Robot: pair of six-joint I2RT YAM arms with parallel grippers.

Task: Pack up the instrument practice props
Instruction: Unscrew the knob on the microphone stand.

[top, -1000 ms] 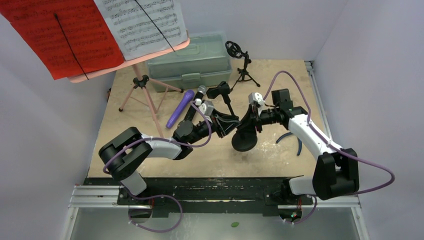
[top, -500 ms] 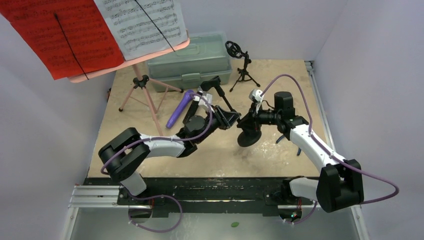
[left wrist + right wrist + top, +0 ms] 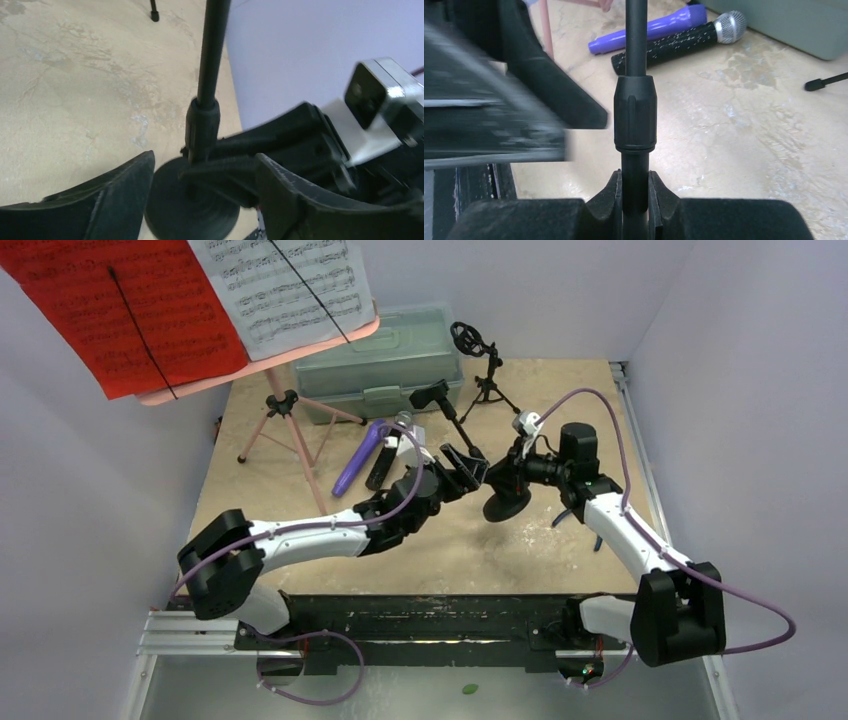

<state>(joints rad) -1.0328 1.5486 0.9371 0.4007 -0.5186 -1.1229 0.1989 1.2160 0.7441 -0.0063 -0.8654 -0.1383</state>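
Observation:
A black mic mount (image 3: pixel 458 436) with a round base (image 3: pixel 505 502) hangs tilted above the table. My right gripper (image 3: pixel 512 476) is shut on its pole (image 3: pixel 635 115) just under the collar, fingers (image 3: pixel 659 192) pressed on both sides. My left gripper (image 3: pixel 468 468) stands open beside the pole; its fingers (image 3: pixel 125 195) flank the base (image 3: pixel 192 205) without touching. The purple microphone (image 3: pixel 360 455) and the black silver-headed microphone (image 3: pixel 388 455) lie side by side on the table. The pink tripod (image 3: pixel 285 410) carries red pages (image 3: pixel 120 310) and white pages (image 3: pixel 285 285). A second small mic mount (image 3: pixel 485 365) stands at the back.
A grey-green plastic case (image 3: pixel 385 360) sits closed at the back behind the microphones. Blue-handled pliers (image 3: pixel 585 515) lie under my right forearm. White walls close the table on the left, back and right.
My left gripper has opened and let go of the mic mount's pole. The right gripper has carried the mount a little right and further back.

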